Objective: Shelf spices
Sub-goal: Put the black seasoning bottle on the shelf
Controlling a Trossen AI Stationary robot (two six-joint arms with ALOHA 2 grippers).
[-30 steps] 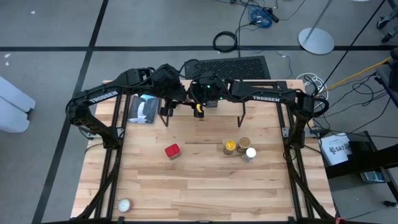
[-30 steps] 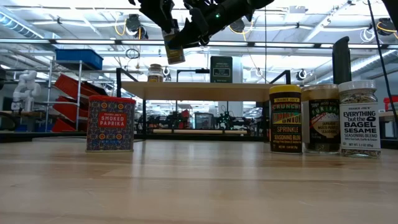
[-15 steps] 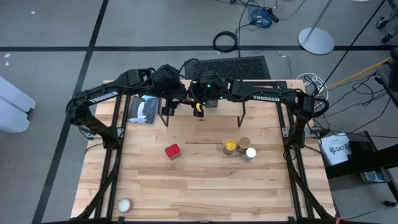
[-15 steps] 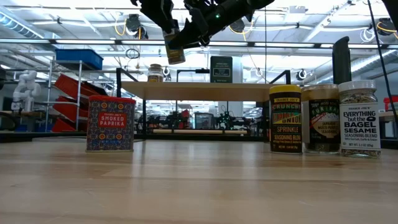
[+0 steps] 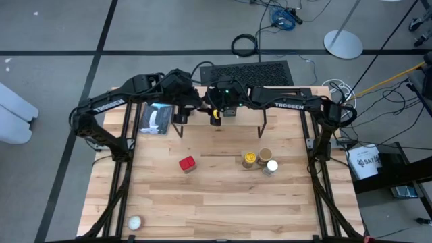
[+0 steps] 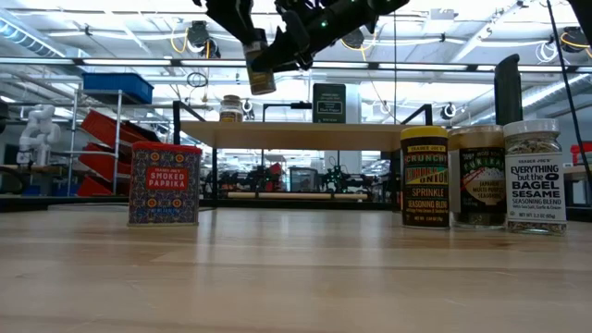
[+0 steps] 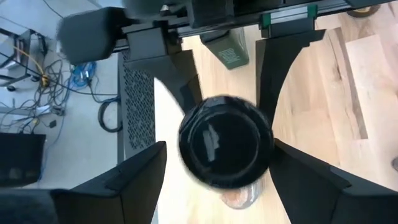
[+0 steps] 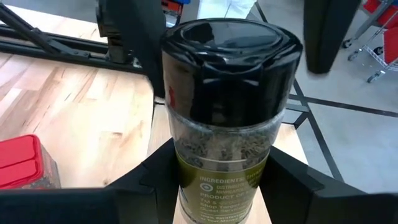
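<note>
Left gripper (image 7: 214,186) released; right gripper (image 8: 217,186) grips dark-lidded jar (image 8: 224,112).

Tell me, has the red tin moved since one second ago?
No. In the high view the red tin lies at the same spot on the table, equally far from the yellow-lidded jar.

A grey concrete floor (image 5: 61,40) surrounds the table, crossed by dark tape lines (image 5: 108,27). Near the top centre of the high view lies a coiled black cable (image 5: 244,45), with a blue cable bundle (image 5: 285,17) to its right and a round white stand base (image 5: 343,44) further right. In the low view, a workshop stretches behind under bright ceiling strip lights (image 6: 111,14), with a blue bin (image 6: 116,87) on metal shelving (image 6: 104,139) at the left.
</note>
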